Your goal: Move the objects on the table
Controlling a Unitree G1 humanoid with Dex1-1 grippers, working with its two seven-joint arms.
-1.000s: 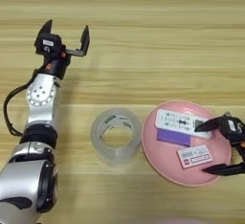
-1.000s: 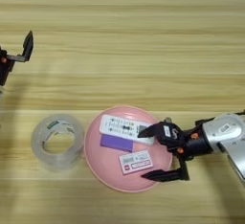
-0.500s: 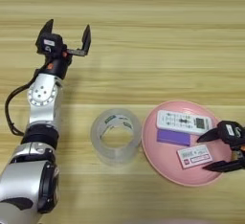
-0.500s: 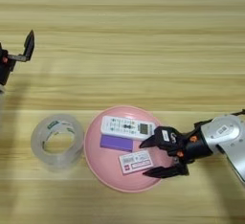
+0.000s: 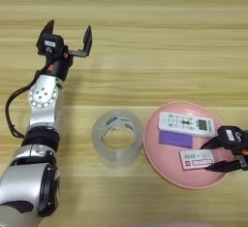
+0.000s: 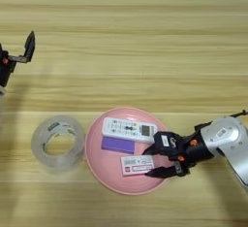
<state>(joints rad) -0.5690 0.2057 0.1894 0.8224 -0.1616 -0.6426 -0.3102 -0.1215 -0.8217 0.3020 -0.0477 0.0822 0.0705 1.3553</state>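
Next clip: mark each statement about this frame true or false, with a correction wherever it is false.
1. The white remote lies on the pink plate. True.
2. The tape roll sits on the plate. False: it stands on the table, just left of the plate.
3. The right hand is open at the white block, its fingers not closed on it. True.
4. The left hand holds the purple rectangle. False: it is open and empty, up at the far left; the rectangle lies on the plate.
5. The white block lies beyond the remote. False: it lies nearer the robot, with the purple rectangle between them.
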